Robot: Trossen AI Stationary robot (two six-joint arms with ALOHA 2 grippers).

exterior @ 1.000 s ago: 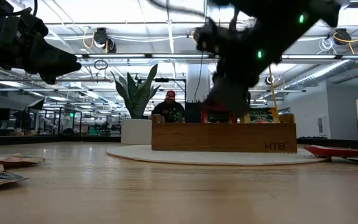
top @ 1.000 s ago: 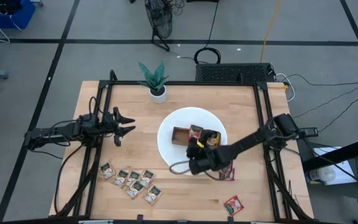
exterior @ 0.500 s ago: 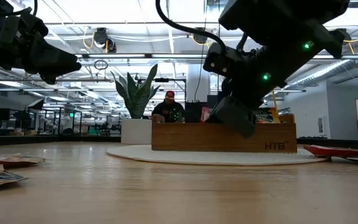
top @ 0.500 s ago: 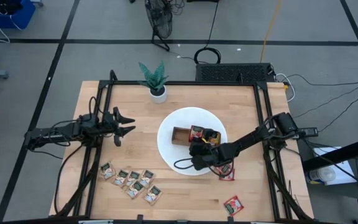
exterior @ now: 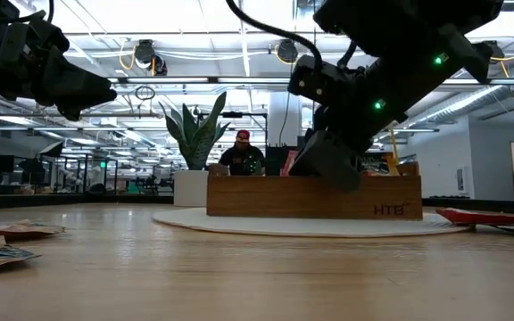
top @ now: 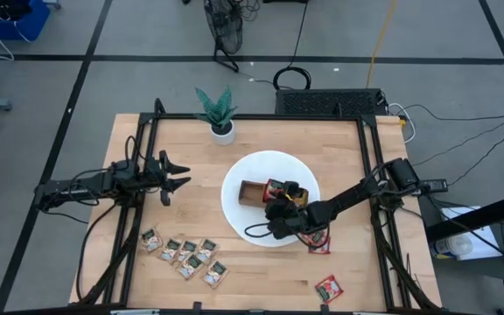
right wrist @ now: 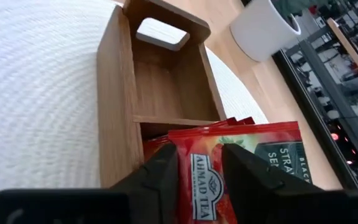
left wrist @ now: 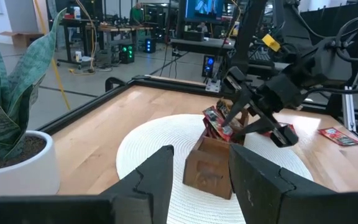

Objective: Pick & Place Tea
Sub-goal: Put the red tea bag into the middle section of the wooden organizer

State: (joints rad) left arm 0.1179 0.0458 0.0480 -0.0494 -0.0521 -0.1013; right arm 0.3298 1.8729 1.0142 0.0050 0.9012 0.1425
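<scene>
**Inspector:** High view?

**Clerk:** Right gripper (top: 278, 213) sits over the wooden tray (top: 252, 190) on the white mat (top: 239, 219). Left gripper (top: 180, 172) hangs well left, jaws spread. Beige sachets (top: 186, 255) lie near-left on the counter (top: 191, 131).

**Inspector:** Low view?

**Clerk:** Right gripper (exterior: 324, 160) touches the tray's (exterior: 266, 196) top edge.

**Inspector:** Right wrist?

**Clerk:** Jaws slightly spread either side of a red sachet (right wrist: 229, 168) standing in the middle compartment; a firm pinch I cannot tell. The end compartment holds nothing.

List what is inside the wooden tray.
The tray has an empty end compartment; red sachets stand in the middle one. The right gripper hides part of the rest.
</scene>
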